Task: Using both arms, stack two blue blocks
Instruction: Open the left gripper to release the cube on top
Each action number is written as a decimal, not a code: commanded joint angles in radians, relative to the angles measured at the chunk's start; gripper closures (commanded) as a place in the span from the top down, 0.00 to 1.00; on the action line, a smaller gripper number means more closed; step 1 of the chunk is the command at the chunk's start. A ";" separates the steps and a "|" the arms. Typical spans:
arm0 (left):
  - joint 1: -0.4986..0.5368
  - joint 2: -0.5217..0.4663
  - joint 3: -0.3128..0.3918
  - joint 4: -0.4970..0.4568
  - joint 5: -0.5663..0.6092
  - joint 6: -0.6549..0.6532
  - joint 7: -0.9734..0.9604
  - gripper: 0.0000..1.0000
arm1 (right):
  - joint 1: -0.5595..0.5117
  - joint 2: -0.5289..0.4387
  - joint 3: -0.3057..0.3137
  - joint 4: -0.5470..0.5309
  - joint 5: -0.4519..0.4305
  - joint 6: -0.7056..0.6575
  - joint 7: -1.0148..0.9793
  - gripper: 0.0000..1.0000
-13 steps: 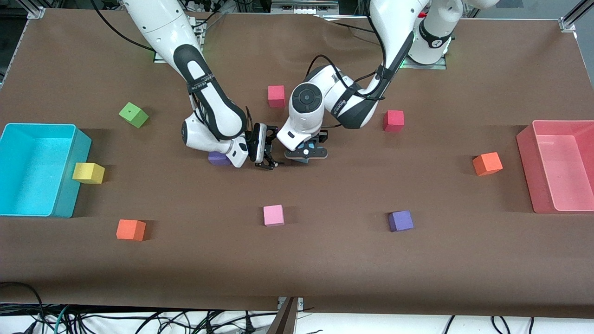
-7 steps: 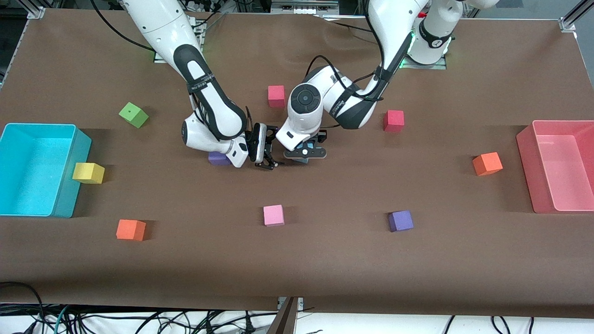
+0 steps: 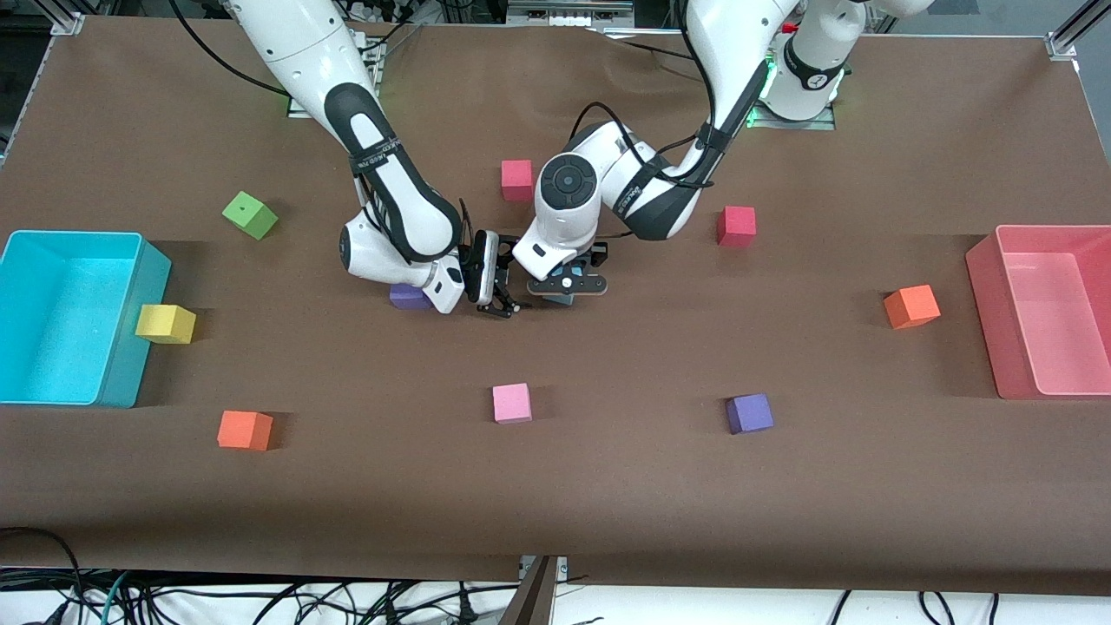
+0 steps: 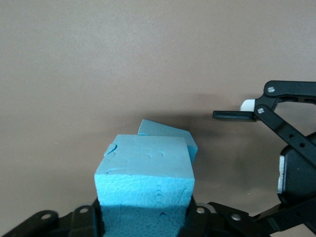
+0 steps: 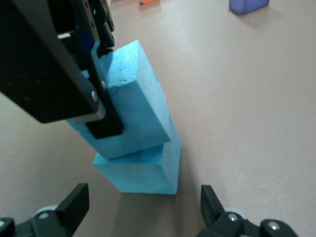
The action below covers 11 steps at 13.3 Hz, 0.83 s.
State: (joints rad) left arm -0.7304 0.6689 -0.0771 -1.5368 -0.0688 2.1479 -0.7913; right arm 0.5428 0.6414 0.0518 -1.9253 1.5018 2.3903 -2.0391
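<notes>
Two sky-blue blocks meet at mid-table. The lower blue block (image 5: 140, 170) (image 4: 170, 134) rests on the brown table. The upper blue block (image 5: 133, 103) (image 4: 145, 170) sits tilted on top of it, turned off square. My left gripper (image 3: 568, 285) (image 4: 145, 212) is shut on the upper block, one finger (image 5: 101, 98) pressed to its side. From the front only slivers of blue (image 3: 560, 299) show under that hand. My right gripper (image 3: 503, 305) (image 5: 143, 200) stands open just beside the stack toward the right arm's end, holding nothing.
A purple block (image 3: 410, 297) lies under the right wrist. Pink (image 3: 512, 403) and purple (image 3: 750, 413) blocks lie nearer the camera, two red ones (image 3: 516, 180) (image 3: 736, 226) farther. Orange (image 3: 911, 305) (image 3: 245, 430), yellow (image 3: 165, 323), green (image 3: 250, 214) blocks. Cyan bin (image 3: 130, 365), pink bin (image 3: 985, 312) at the ends.
My left gripper has shifted slightly toward the right arm's end with the blue block in it. The right arm has not moved.
</notes>
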 commanded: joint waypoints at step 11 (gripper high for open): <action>0.075 -0.133 0.010 -0.003 0.006 -0.088 0.009 1.00 | -0.007 -0.014 0.005 -0.014 0.021 -0.011 -0.016 1.00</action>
State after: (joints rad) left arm -0.6904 0.6104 -0.0618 -1.5084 -0.0688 2.1124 -0.7949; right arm 0.5428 0.6414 0.0519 -1.9253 1.5025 2.3888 -2.0391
